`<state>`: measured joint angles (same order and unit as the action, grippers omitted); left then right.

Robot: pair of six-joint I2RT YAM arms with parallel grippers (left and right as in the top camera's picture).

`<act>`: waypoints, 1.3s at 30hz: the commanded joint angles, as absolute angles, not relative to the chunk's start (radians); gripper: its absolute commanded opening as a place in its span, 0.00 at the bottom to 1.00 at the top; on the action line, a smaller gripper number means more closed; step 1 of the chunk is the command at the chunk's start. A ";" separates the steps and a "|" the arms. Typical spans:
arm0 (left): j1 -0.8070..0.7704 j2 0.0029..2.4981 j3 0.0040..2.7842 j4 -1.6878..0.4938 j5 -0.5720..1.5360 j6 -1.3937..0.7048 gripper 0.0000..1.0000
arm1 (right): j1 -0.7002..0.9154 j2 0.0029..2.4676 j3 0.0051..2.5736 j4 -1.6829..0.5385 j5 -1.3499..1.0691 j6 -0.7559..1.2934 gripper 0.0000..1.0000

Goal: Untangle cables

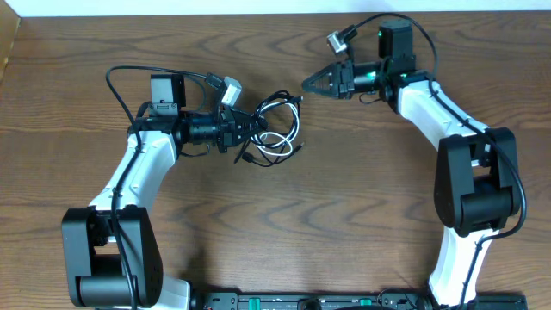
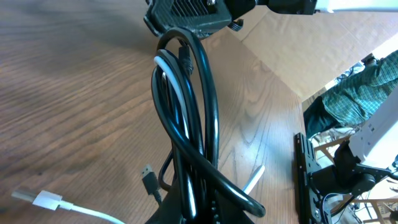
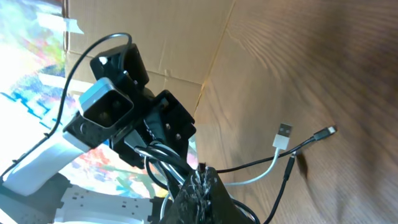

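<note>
1. Overhead: my left gripper (image 1: pixel 239 129) is pinched on the near side of the cables (image 1: pixel 277 129), which hang in a knotted bundle above the table (image 1: pixel 362 207), left of the middle. My right gripper (image 1: pixel 312 83) hangs near the bundle, off its far right side and apart from it, with the fingers pressed together on nothing. To do this step well, I judge I should use the left pinch as a firm anchor. I should spread the right fingers before coming in, then take one strand only, best a free end.

2. Left wrist: this view shows what the overhead blurs. The black cable (image 2: pixel 208 106) rises from my grip in several loops, and the white cable (image 2: pixel 177 87) threads up inside them. A black plug (image 2: pixel 149 180) and a white plug (image 2: pixel 45 200) hang loose above the wood. The white end looks the easier one to draw out.

3. Right wrist: my shut fingertips (image 3: pixel 200 183) sit at the lower edge, empty. Beyond them a silver-tipped plug (image 3: pixel 283 133) and a thin black plug (image 3: pixel 328 130) hang free above the wood, clear of the left pinch. Only this view lines them up as a target. I cannot tell whether the strands cross inside the bundle.
</note>
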<state>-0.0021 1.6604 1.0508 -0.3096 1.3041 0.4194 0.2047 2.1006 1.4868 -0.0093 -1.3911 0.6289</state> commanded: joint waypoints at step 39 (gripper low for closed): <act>-0.003 1.641 1.049 -0.223 1.003 0.197 0.07 | 0.320 2.072 1.478 -0.342 -1.420 0.331 0.01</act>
